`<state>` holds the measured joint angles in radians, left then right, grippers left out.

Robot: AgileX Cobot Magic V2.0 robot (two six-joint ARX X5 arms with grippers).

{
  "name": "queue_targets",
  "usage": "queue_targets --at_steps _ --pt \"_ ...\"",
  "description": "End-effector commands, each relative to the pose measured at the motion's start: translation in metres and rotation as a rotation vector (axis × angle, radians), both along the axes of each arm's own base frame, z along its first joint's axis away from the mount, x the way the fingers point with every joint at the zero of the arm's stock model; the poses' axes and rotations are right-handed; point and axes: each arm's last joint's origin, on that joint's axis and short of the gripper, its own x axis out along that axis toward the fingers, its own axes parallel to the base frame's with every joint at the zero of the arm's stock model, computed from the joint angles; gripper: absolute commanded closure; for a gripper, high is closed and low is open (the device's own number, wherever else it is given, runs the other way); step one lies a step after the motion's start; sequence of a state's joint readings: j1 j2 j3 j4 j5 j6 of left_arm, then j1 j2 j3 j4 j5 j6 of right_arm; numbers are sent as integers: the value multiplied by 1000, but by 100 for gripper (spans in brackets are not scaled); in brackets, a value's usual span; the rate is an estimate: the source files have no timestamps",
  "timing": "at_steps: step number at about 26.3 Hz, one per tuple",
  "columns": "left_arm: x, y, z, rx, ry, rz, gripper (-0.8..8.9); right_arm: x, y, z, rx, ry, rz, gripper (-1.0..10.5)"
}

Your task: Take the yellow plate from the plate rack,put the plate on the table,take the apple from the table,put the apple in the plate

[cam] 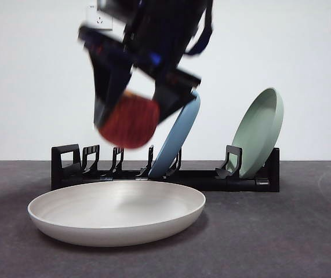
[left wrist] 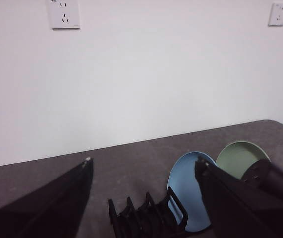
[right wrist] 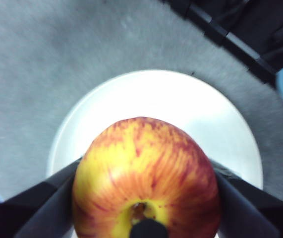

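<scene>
Currently right gripper [cam: 131, 119] clamps the apple [cam: 128, 120] w/ both jaws, above the yellow plate [cam: 116, 211]. Left gripper [left wrist: 143, 171] jaws wide, empty. Risk: early release, apple bounces or rolls off rim.

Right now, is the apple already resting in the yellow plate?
No, the right gripper holds the apple in the air above the yellow plate.

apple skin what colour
Red streaks over yellow-orange on the apple, clearest in the right wrist view.
</scene>
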<state>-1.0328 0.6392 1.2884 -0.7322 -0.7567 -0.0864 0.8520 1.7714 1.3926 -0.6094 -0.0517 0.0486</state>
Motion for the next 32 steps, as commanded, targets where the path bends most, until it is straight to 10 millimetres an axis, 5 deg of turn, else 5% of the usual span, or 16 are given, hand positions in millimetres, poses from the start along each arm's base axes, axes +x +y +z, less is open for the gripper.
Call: queue_targets --at_steps 1,8,16,25,32 --pt "0 0 -2 19 2 -1 468 5 9 -23 -44 43 -3 959" --pt "0 1 -3 35 12 -1 468 12 18 -65 -128 111 4 956" --pt "-1 1 -7 63 36 0 468 11 17 -66 -140 121 6 593" --pt "-1 1 -9 58 58 -3 468 11 18 -70 -150 129 14 438" --pt "-1 2 -11 78 70 -3 468 9 18 -71 -164 139 19 435"
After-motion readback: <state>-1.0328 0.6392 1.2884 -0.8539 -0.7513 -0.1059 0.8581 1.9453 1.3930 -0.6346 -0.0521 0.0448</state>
